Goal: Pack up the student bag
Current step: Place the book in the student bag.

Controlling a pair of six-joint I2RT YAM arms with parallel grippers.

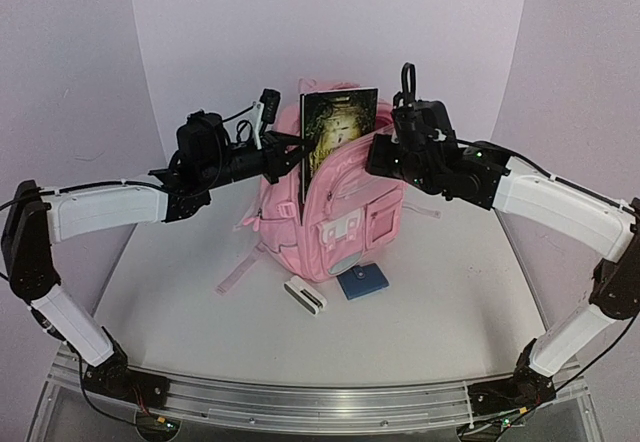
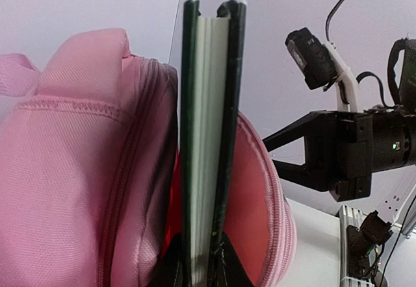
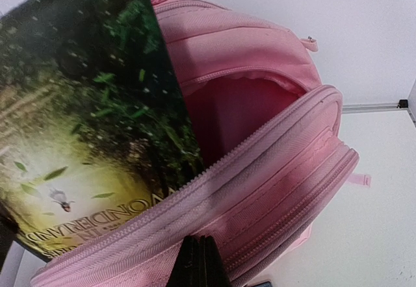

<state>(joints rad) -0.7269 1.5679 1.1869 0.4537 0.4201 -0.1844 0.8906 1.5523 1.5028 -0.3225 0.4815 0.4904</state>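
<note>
Metal rail (image 1: 320,397) at the near edge, both arm bases bolted on it. Beyond it, a white tabletop (image 1: 440,302).

Bag (image 1: 350,232): pink backpack, standing upright mid-tabletop, front facing the rail. Pale zip trim, two front pockets, and a white buckled flap low on the front. One pink strap (image 1: 240,272) trails onto the tabletop at its left. The main compartment is unzipped at the top, with pink lining visible inside.

Book (image 1: 340,132) stands upright in that opening, lower part inside, upper part sticking out above the bag. Dark green forest cover with a yellow glow. "WONDERLAND" is readable in the right wrist view.

Left pincer (image 1: 296,150): reaches in from the left at the book's edge and is clamped on the book. The left wrist view shows dark fingers (image 2: 231,274) either side of the covers, page block between them.

Right pincer (image 1: 378,157): at the bag's upper right, by the opening. Its fingers (image 3: 192,264) are almost together, tips against the front panel's zip rim. It looks pinched on the fabric.

Small white item (image 1: 305,294) and small blue flat item (image 1: 362,282) lie on the tabletop just in front of the bag, near each other.
</note>
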